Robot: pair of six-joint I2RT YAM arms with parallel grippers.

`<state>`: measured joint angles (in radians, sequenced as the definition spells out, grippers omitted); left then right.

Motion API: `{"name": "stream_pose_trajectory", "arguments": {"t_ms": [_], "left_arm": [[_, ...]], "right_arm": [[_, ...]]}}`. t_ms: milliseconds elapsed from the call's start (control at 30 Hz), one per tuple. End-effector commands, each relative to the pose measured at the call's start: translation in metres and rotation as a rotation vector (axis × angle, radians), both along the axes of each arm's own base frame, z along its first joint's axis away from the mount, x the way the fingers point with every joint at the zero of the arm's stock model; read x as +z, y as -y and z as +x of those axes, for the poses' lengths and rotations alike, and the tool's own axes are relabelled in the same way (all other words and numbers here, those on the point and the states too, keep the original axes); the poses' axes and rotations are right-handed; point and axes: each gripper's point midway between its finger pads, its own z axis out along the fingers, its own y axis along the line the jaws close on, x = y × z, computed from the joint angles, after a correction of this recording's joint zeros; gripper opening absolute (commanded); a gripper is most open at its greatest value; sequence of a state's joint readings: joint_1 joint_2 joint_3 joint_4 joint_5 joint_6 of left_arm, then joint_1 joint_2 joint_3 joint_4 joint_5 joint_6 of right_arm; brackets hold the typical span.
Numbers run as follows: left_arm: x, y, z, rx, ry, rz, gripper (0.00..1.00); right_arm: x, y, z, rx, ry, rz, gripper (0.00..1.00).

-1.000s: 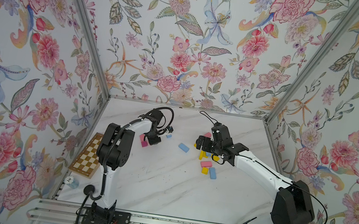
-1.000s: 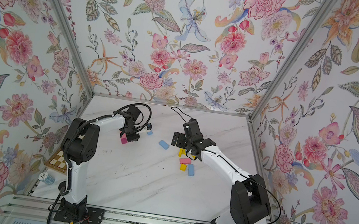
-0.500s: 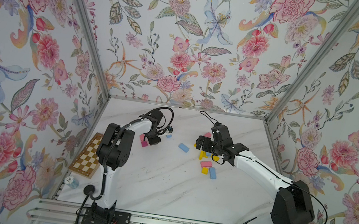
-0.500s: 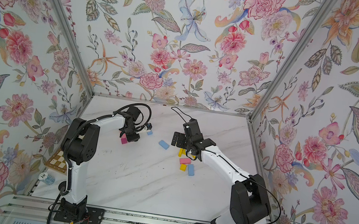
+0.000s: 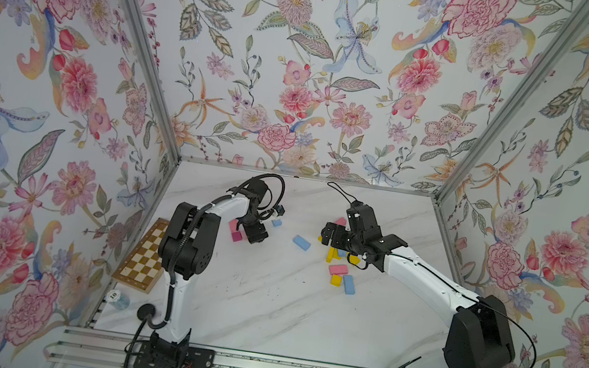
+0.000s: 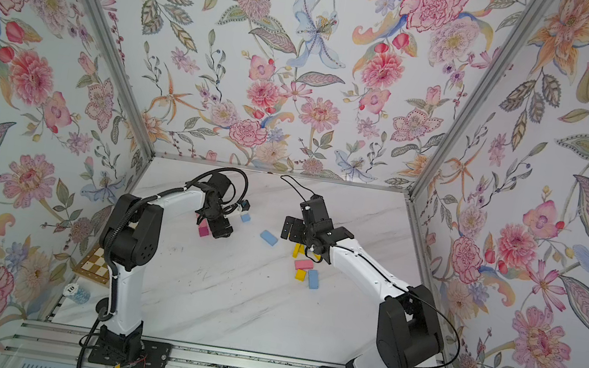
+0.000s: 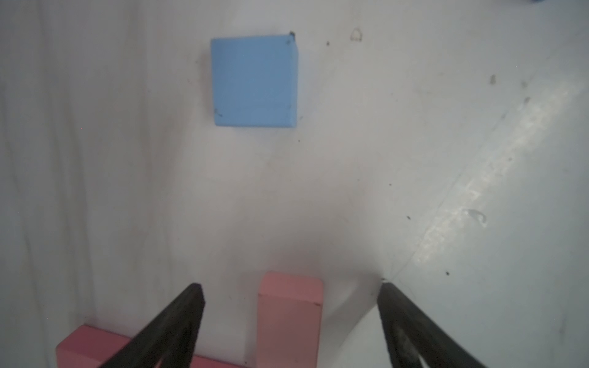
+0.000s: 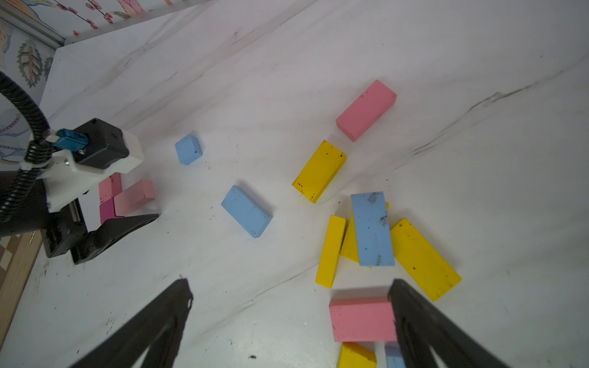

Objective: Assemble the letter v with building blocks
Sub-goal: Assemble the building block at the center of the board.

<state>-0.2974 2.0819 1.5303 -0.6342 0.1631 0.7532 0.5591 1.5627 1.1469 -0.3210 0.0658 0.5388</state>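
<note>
While both top views hide what sits under the wrists on the marbled white counter [image 5: 266, 307], the wrist views show it. The left pincer is wider open than a second ago. Left pincer [image 7: 290, 286] is spread wide, straddling a matte pale pink oblong block [image 7: 288, 318]. Right pincer [image 8: 288, 283] gapes empty above the loose pile [image 8: 371, 227] of yellow, blue and pink oblongs. Blue square block [image 7: 255, 81] lies flat nearby.

Diffuse light is filling both top views, casting soft shadows. The left wrist view is blurring the pale pink block [image 7: 288, 318].
</note>
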Motion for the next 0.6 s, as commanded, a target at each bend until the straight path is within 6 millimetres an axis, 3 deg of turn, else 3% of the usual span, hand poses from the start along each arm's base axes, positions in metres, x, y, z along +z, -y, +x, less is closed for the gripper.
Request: {"name": "stream_pose_trajectory", "arguments": {"t_ms": [0,133,233,333,400,567], "left_arm": [[0.055,0.016,0.014,0.01,0.113,-0.089,0.99],[0.095,0.027,0.032,0.042,0.241,-0.131,0.99],[0.138,0.045,0.042,0.062,0.359,-0.217,0.99],[0.184,0.065,0.05,0.11,0.519,-0.292,0.99],[0.214,0.079,0.048,0.114,0.606,-0.353,0.99],[0.262,0.096,0.046,0.221,0.808,-0.481,0.99]], "right_arm": [[0.014,0.025,0.015,-0.052,0.021,-0.012,0.99],[0.011,0.077,0.026,-0.135,-0.022,-0.024,0.99],[-0.011,0.107,0.027,-0.157,-0.11,-0.101,0.99],[-0.027,0.11,0.023,-0.134,-0.15,-0.143,0.96],[-0.035,0.102,0.02,-0.102,-0.166,-0.146,0.88],[-0.05,0.091,0.035,-0.051,-0.157,-0.24,0.87]]}}
